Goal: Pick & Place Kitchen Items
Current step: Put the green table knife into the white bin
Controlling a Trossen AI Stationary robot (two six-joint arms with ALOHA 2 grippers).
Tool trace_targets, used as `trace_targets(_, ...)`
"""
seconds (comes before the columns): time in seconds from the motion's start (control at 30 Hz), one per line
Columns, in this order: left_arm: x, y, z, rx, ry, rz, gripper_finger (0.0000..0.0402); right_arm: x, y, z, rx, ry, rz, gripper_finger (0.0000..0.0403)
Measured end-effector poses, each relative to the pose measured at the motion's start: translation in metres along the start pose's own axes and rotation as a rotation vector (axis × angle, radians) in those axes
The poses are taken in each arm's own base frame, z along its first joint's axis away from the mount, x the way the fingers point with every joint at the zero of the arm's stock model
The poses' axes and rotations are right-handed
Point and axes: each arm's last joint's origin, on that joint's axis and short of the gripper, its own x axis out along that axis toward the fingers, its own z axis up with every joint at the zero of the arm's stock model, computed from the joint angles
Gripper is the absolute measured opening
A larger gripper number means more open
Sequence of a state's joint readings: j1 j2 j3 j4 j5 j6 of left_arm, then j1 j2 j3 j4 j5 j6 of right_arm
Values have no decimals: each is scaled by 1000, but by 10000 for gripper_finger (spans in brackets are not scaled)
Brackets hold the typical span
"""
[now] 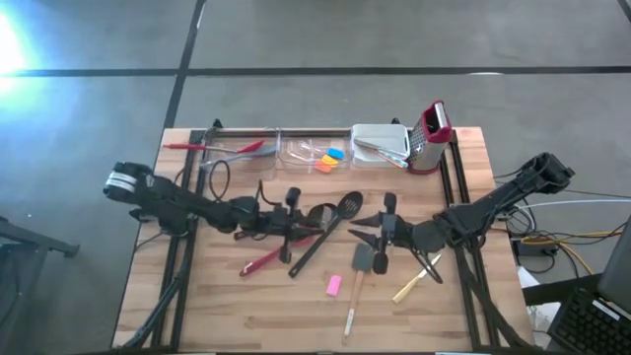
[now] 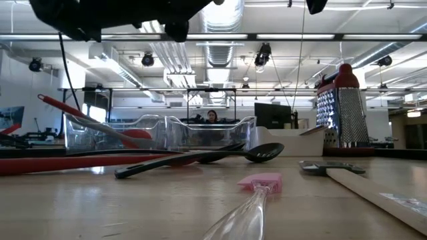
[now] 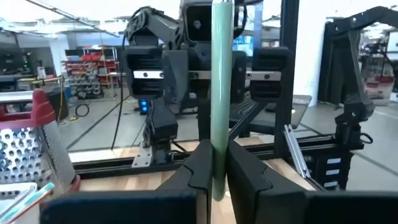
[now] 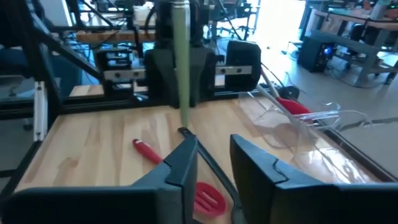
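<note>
Two arms are extended toward the middle of the wooden table (image 1: 246, 316), their grippers facing each other across a gap. A pale green rod-like utensil (image 3: 221, 93) is clamped upright between the fingers of the left gripper (image 3: 214, 171), seen held vertically in both wrist views; what kind of utensil it is cannot be made out. The right gripper (image 4: 214, 155) is seen with its fingers spread apart and nothing between them, just short of the green utensil. A black slotted spoon (image 1: 330, 229) is laid diagonally at the table's middle, with a red-handled utensil (image 1: 268, 259) just beside it. A small pink scraper (image 1: 333, 286) is set nearer the front edge, a black-headed spatula (image 1: 365, 266) next to it and a light-handled knife (image 1: 419, 281) toward the right edge. Along the back edge a row of clear tubs (image 1: 296, 150) is placed, with a red spatula (image 1: 222, 147) resting across the left one and small orange and blue scrapers (image 1: 330, 158) inside the middle one. A steel box grater (image 1: 431, 138) stands at the back right corner.
</note>
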State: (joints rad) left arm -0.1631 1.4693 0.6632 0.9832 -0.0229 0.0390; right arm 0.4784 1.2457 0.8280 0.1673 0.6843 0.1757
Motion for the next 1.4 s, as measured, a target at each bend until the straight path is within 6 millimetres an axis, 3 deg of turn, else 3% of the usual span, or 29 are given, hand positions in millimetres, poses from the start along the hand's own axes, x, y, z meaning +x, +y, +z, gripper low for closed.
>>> trace_targets(0.37, 32, 7, -3, 19, 1, -29, 29, 3, -2, 7, 24, -58, -3, 151)
trace_targets(0.67, 54, 16, 0, 26, -31, -71, 29, 3, -2, 9, 19, -76, 7, 159)
trace_targets(0.97, 73, 20, -3, 27, -29, -114, 29, 3, -2, 11, 15, -91, 9, 124)
trace_targets(1.17, 73, 22, -1, 25, -22, -111, 29, 3, -1, 10, 4, -86, 20, 30)
trace_targets(1.4, 72, 24, -1, -3, -10, -108, 29, 3, -1, 11, 1, -91, 28, 25)
